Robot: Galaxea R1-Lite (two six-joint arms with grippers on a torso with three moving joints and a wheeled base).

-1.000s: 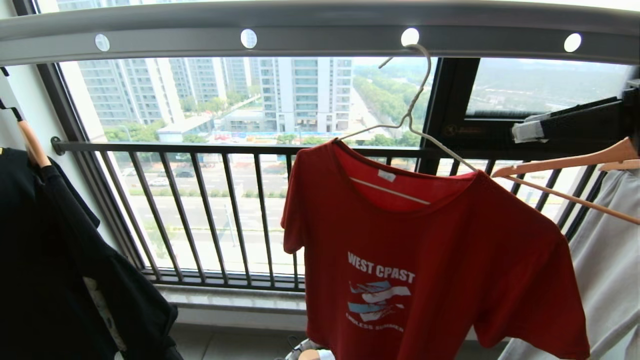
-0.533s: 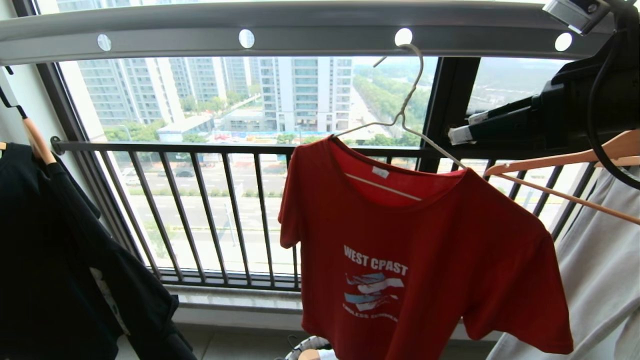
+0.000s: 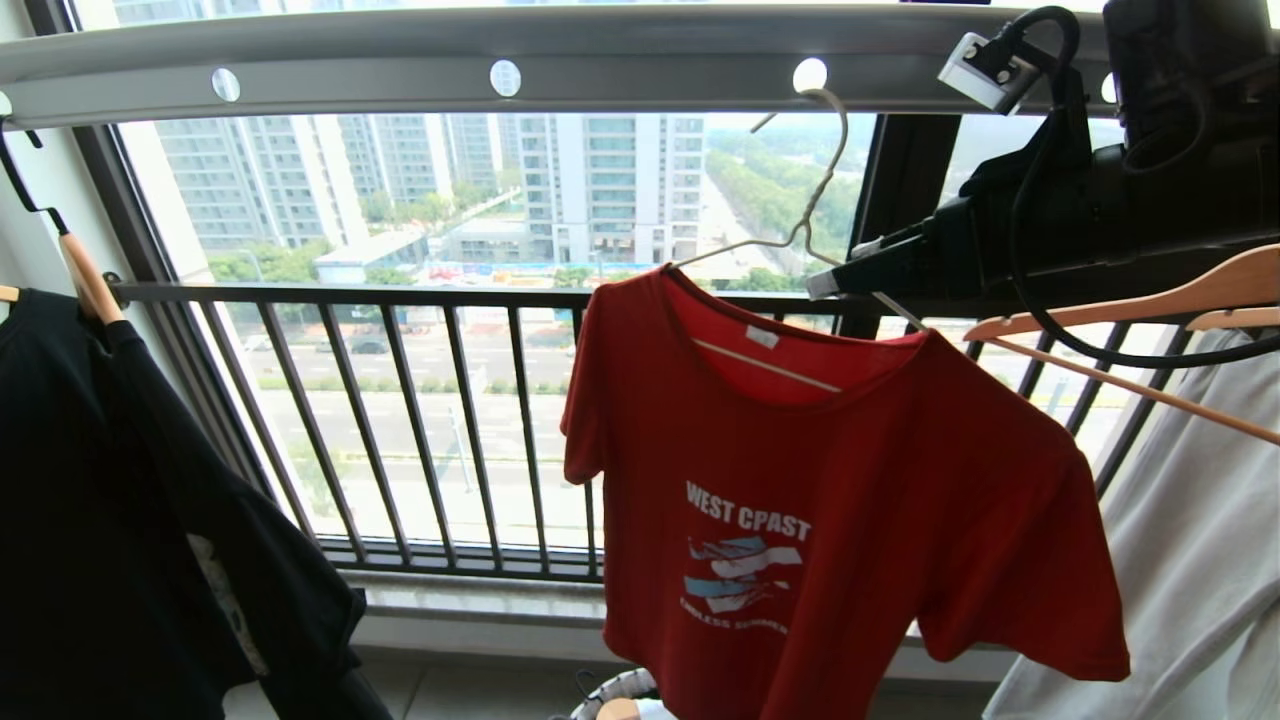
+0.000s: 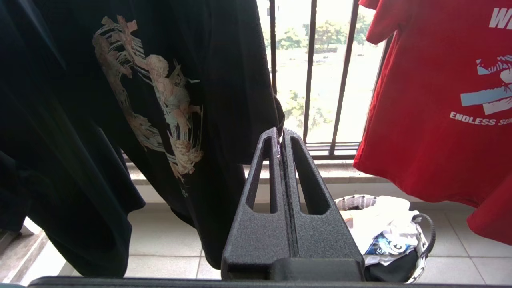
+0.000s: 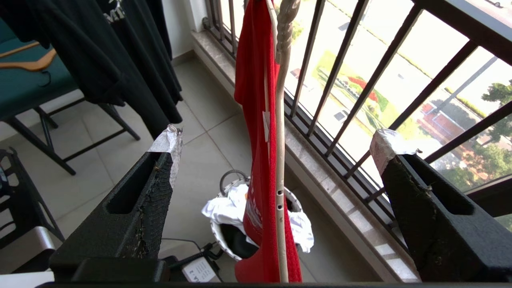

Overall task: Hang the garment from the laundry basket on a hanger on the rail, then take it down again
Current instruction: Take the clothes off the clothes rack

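— Looking up from the head camera, we see the red T-shirt (image 3: 840,500) draped on the thin white hanger (image 3: 815,215); its hook goes through one of the round holes in the grey rail.

— And our right gripper (image 5: 276,160)?

— We have it raised beside the hanger's right shoulder; its jaws stand wide apart, one on each side of the hanger's arm, touching nothing that we can see.

— Our left gripper (image 4: 281,136)?

— Low down, jaws pressed together and empty; the black shirt (image 4: 132,100) hangs just beyond it.

— The basket (image 4: 422,236)?

— On the tiled floor below the red shirt, white clothes (image 4: 384,220) piled in it; wooden hangers (image 3: 1130,320) hang to the right.
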